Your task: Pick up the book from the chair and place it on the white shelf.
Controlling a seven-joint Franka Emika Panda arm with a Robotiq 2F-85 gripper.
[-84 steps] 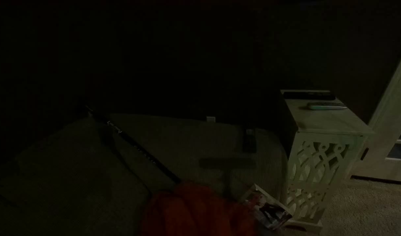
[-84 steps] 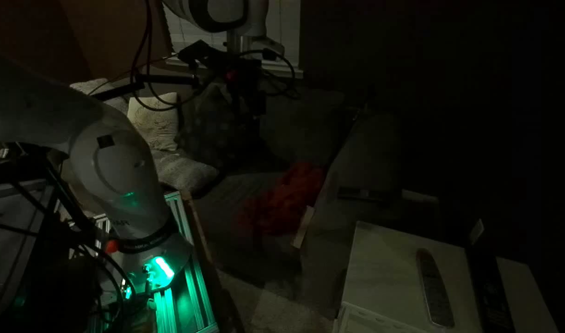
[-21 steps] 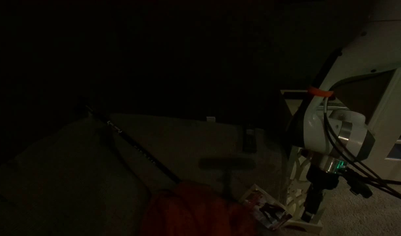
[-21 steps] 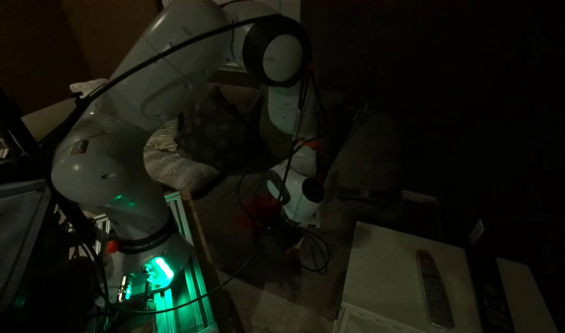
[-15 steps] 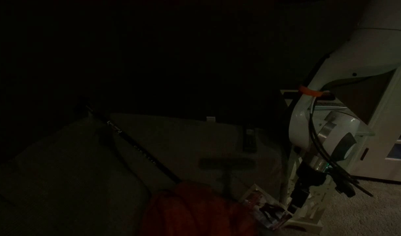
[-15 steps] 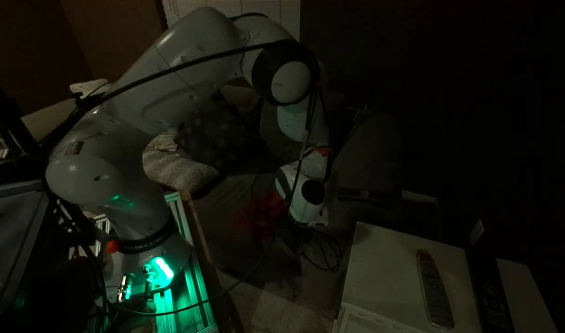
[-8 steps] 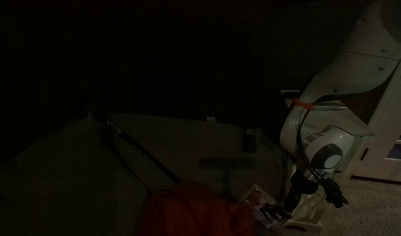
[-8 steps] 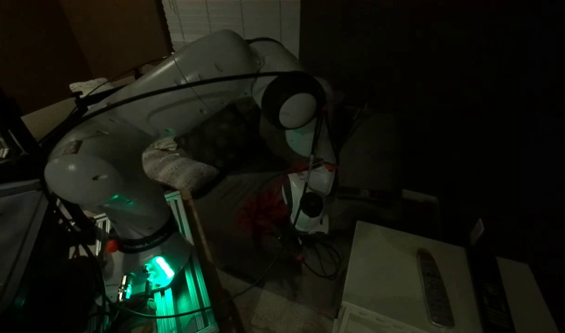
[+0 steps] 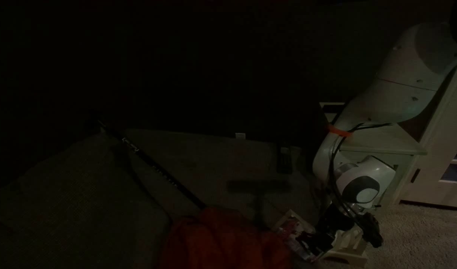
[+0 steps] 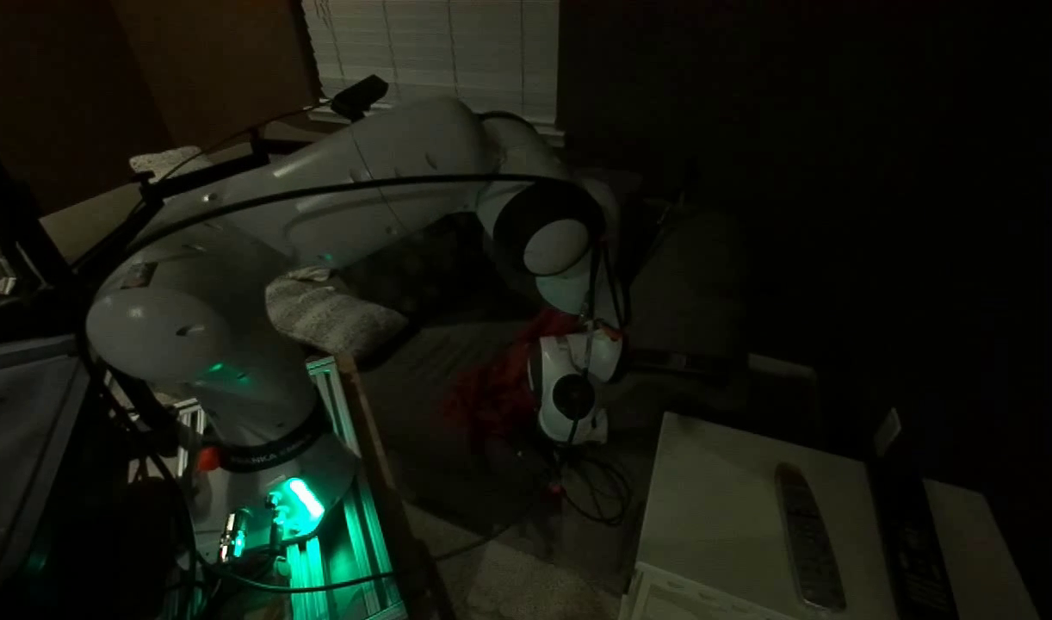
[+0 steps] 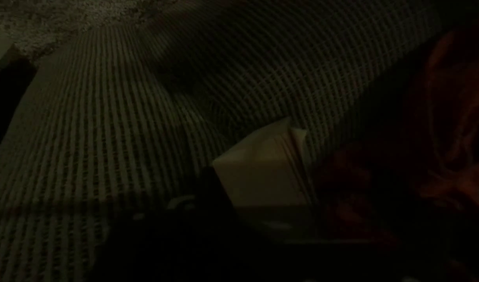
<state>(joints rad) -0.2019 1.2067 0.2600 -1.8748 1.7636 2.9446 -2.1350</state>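
Note:
The book [image 9: 294, 233], pale with reddish and dark patches, lies on the dark striped chair [image 9: 213, 168], partly covered by my gripper in an exterior view. In the wrist view the book [image 11: 267, 176] shows its pale page edges. My gripper [image 9: 318, 244] is down at the book's right part; in the wrist view a dark finger is against or just beside the book's left edge. The second finger is lost in darkness, so its opening is unclear. The white shelf [image 9: 400, 144] stands right behind the arm; its top also shows in an exterior view [image 10: 724, 499].
An orange-red cloth [image 9: 224, 239] lies beside the book. A remote [image 10: 810, 534] and a dark flat object [image 10: 918, 534] lie on the shelf top. A black pole [image 9: 161, 170] leans across the chair. A white door [image 9: 434, 179] stands beyond the shelf.
The arm has come down into the view beside the shelf. Over the last second my gripper has moved down and left onto the book's right part. The book looks unmoved.

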